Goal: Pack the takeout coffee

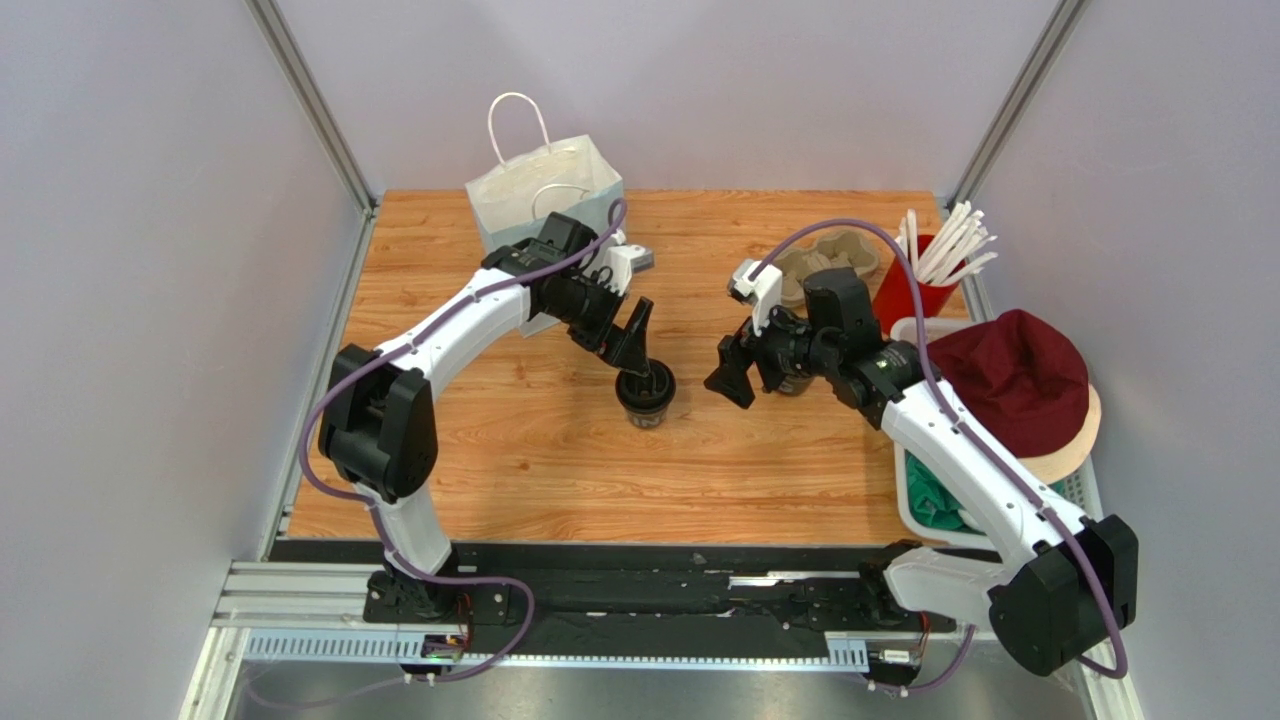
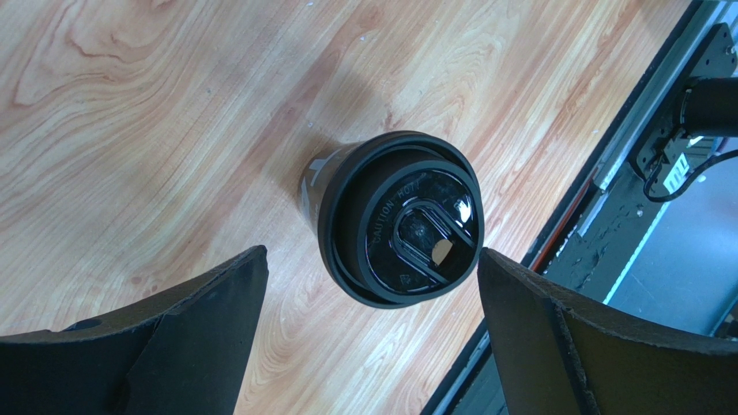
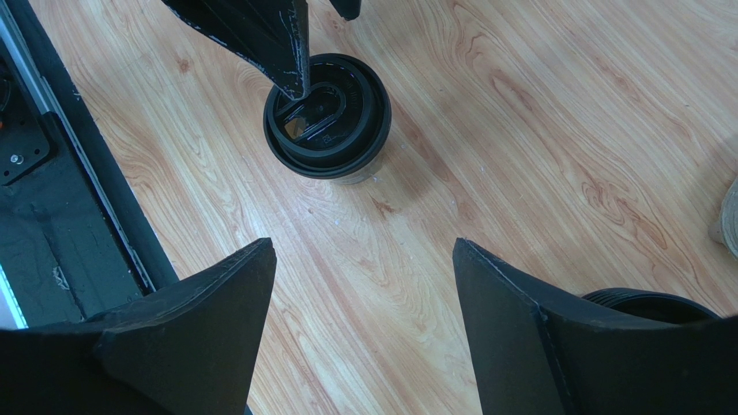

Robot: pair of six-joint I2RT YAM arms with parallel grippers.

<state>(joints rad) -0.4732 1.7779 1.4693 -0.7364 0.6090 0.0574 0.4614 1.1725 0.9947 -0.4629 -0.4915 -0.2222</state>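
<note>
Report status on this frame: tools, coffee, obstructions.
Left tool open, straddling coffee cup from above, not gripping. Right tool open, empty, standing off beside it. Cup upright on table, lid on. Paper bag upright at far edge, left arm across its front.

Coffee cup (image 2: 394,216): grey-brown body, glossy blk lid w/ raised lettering.
Table (image 1: 496,450): light orange-tan wood grain.
Paper bag (image 1: 544,188): white, white handles.
Straw cup (image 1: 902,293): red; straws (image 1: 950,245) white.
Cup carrier (image 1: 824,258): grey-brown.
Cap (image 1: 1010,372): maroon.
Left gripper (image 2: 371,259), right gripper (image 3: 364,249): blk fingers.
Left arm (image 1: 451,323), right arm (image 1: 969,450): white links, blk joints, purple cables.
</note>
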